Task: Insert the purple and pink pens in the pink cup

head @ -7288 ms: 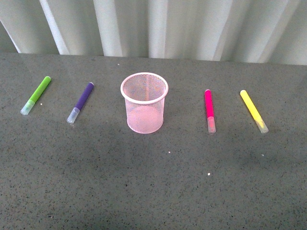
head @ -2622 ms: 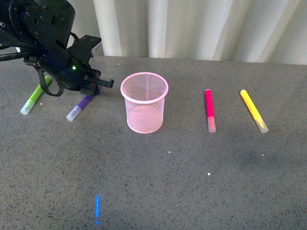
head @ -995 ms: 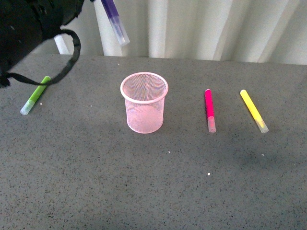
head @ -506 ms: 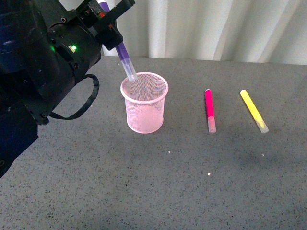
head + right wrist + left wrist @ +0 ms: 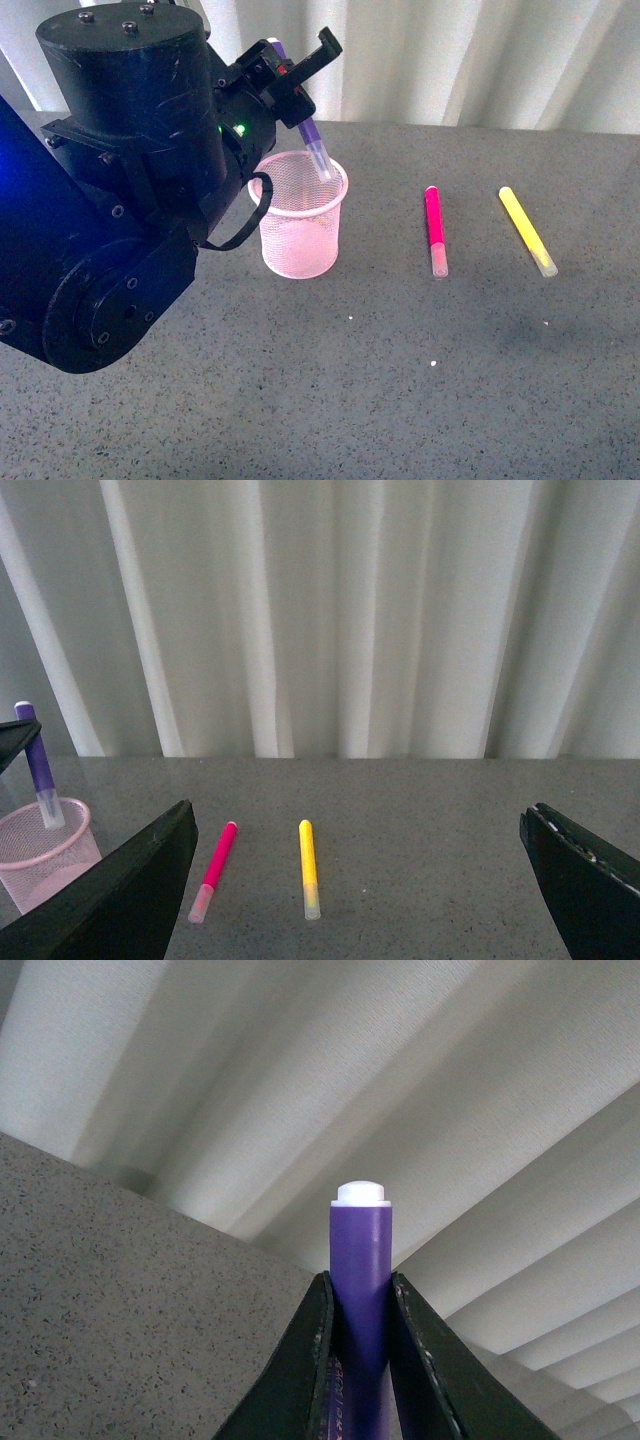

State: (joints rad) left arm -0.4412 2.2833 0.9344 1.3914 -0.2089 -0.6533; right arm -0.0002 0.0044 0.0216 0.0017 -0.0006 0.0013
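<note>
Purple pen [image 5: 311,135], clamped by left end effector [image 5: 300,80], cap-down at pink cup [image 5: 300,240] mouth, axis steep, top leaning to 11 o'clock. Pink pen [image 5: 434,225] on table [image 5: 400,380] at cup's 3 o'clock, nearer gaping right end effector [image 5: 357,815].

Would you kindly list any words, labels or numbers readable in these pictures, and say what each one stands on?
On the purple pen: faint print on the barrel inside the left gripper, too small and too hidden to read.
No text shows on the cup, pink pen or yellow pen.

Wire-mesh pink cup [image 5: 300,232] — speckled matt table [image 5: 400,380]
</note>
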